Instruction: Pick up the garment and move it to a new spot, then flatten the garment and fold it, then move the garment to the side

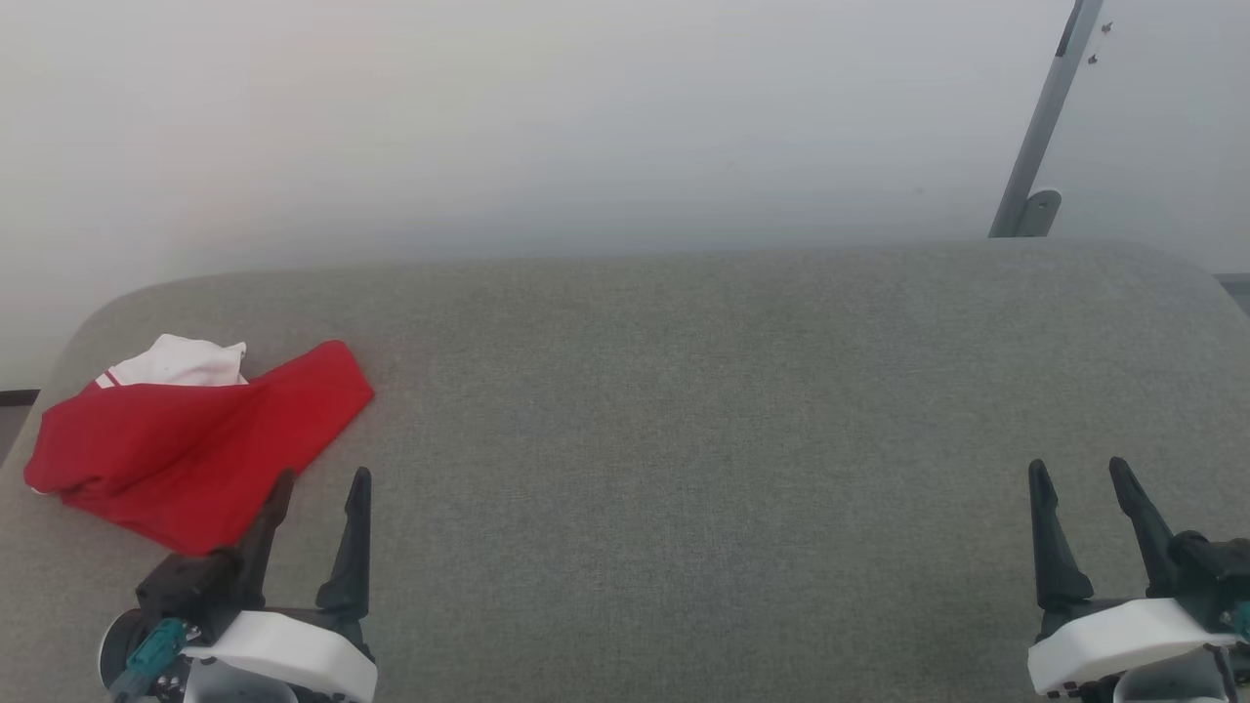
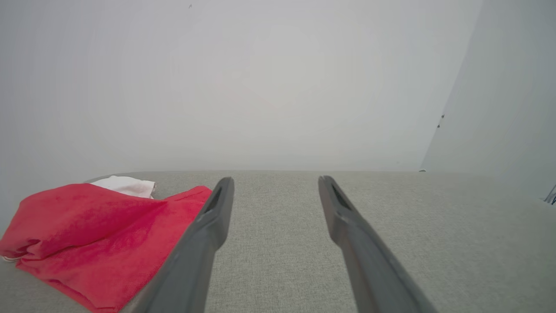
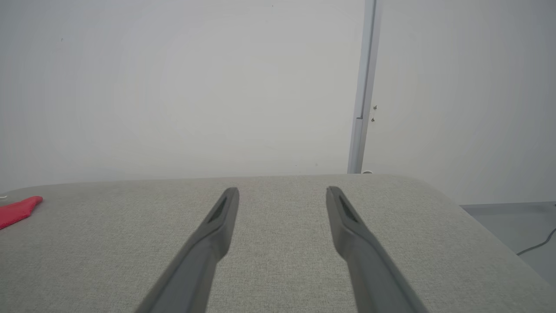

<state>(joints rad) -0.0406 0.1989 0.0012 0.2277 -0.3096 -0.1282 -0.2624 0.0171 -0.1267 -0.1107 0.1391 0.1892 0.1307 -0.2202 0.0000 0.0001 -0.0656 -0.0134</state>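
Just beyond my spread, empty left fingers (image 1: 355, 510), the shirt (image 1: 186, 449) looks soft and light; I'd pinch its near edge.

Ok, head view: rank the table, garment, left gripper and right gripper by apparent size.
1. table
2. garment
3. left gripper and right gripper: they look alike, both near the camera and cut off by the frame, so unranked.

You are viewing: garment (image 1: 186, 459) showing plain red and white; worktop (image 1: 684, 410) showing flecked pale grey weave.
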